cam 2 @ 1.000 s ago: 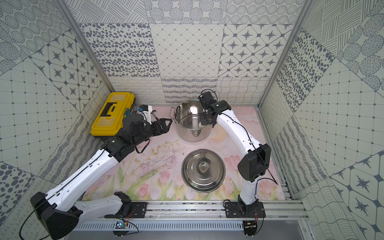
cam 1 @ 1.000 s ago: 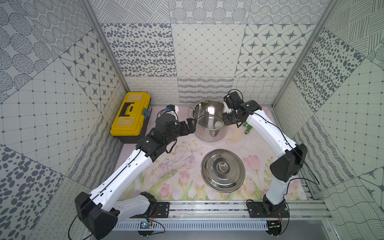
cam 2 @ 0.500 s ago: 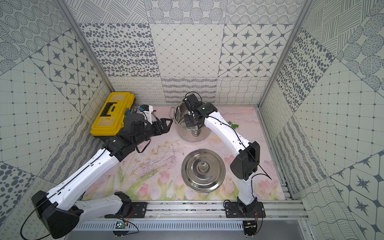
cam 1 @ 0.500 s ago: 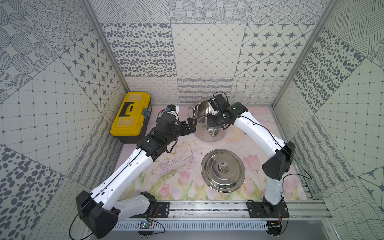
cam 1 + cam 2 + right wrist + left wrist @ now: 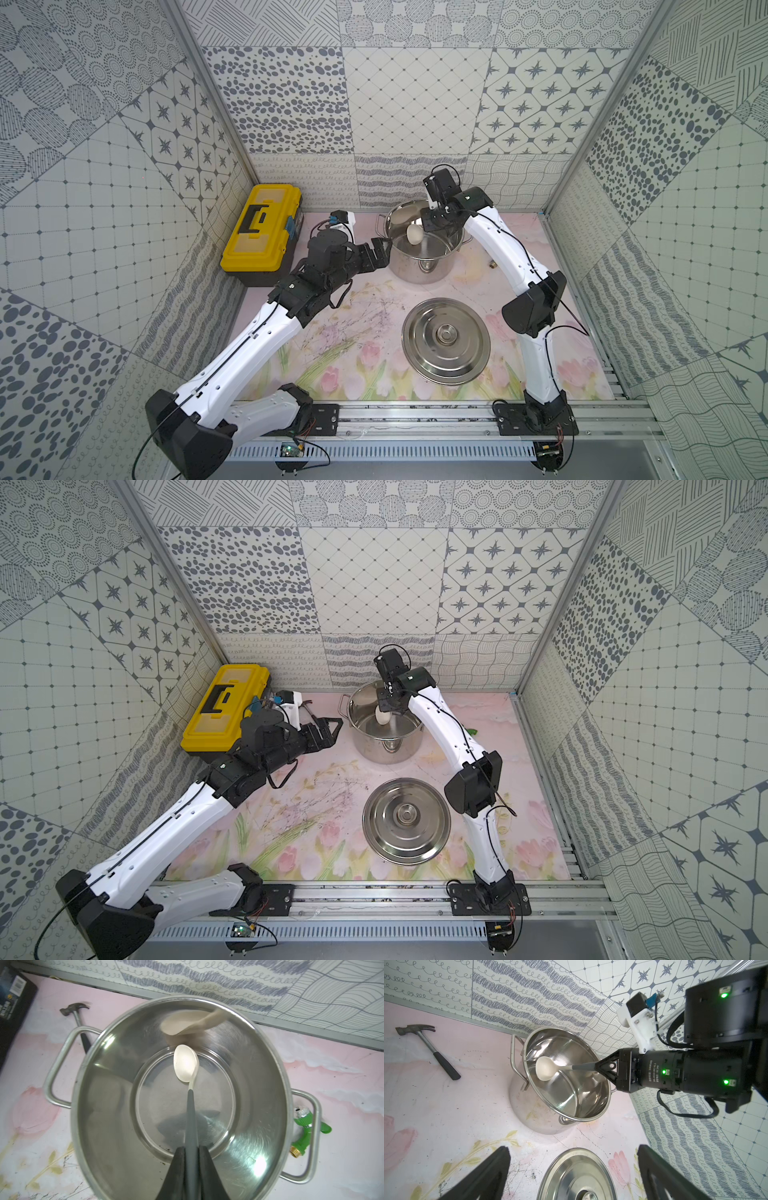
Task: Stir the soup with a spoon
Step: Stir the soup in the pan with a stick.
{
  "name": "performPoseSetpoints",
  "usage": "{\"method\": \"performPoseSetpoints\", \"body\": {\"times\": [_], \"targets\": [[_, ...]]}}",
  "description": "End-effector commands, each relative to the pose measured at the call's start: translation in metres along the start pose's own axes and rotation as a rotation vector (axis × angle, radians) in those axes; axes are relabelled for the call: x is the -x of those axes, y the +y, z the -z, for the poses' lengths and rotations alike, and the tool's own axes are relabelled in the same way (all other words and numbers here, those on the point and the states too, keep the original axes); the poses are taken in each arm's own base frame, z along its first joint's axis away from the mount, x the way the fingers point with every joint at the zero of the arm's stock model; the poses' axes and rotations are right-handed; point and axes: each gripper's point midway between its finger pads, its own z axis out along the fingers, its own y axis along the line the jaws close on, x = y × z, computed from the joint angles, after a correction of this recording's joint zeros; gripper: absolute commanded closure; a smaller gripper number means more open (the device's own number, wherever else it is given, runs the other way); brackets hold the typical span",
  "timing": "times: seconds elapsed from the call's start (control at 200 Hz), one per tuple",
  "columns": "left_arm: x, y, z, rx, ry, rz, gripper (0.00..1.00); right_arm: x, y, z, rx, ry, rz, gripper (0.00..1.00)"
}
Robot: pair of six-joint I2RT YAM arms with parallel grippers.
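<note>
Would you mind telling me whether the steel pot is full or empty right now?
Empty. In the right wrist view the pot shows a bare, shiny steel floor around the spoon; no liquid is visible.

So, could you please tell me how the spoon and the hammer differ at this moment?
The spoon is clamped by its grey handle in the right tool; the hammer lies free on the mat. The spoon's bowl hangs inside the pot; the hammer is outside it. The spoon ends in a cream oval bowl, the hammer in a dark claw head. Both are long with dark grips.
</note>
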Motion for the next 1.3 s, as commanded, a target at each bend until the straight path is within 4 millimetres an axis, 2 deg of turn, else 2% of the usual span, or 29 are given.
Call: {"method": "performPoseSetpoints", "body": {"times": [0.0, 0.12, 0.36, 0.495, 0.645, 0.795, 0.985, 1.17, 1.296], "targets": [[0.006, -0.003, 0.000, -0.010, -0.029, -0.037, 0.01, 0.003, -0.023, 0.019, -0.037, -0.026, 0.000, 1.00], [0.007, -0.004, -0.001, -0.012, -0.032, -0.041, 0.01, -0.011, -0.036, 0.030, -0.055, -0.006, 0.018, 1.00], [0.007, -0.006, -0.007, -0.022, -0.027, -0.043, 0.01, -0.044, -0.038, 0.051, -0.015, 0.018, -0.010, 1.00], [0.007, -0.008, -0.009, -0.030, -0.022, -0.043, 0.00, -0.056, -0.024, 0.061, 0.026, 0.015, -0.018, 1.00], [0.007, -0.008, -0.009, -0.033, -0.022, -0.034, 0.00, -0.063, 0.007, 0.062, 0.087, 0.018, -0.012, 1.00], [0.006, -0.008, -0.006, -0.033, -0.023, -0.024, 0.01, -0.048, 0.034, 0.058, 0.130, -0.002, -0.016, 1.00], [0.005, -0.006, -0.001, -0.029, -0.021, -0.014, 0.01, -0.016, 0.045, 0.046, 0.119, -0.052, 0.002, 1.00], [0.006, -0.005, 0.007, -0.027, -0.035, 0.007, 0.00, 0.007, 0.034, 0.032, 0.054, -0.064, 0.032, 1.00], [0.005, -0.004, 0.008, -0.024, -0.035, 0.011, 0.01, 0.017, 0.010, 0.023, 0.018, -0.064, 0.001, 1.00]]}}
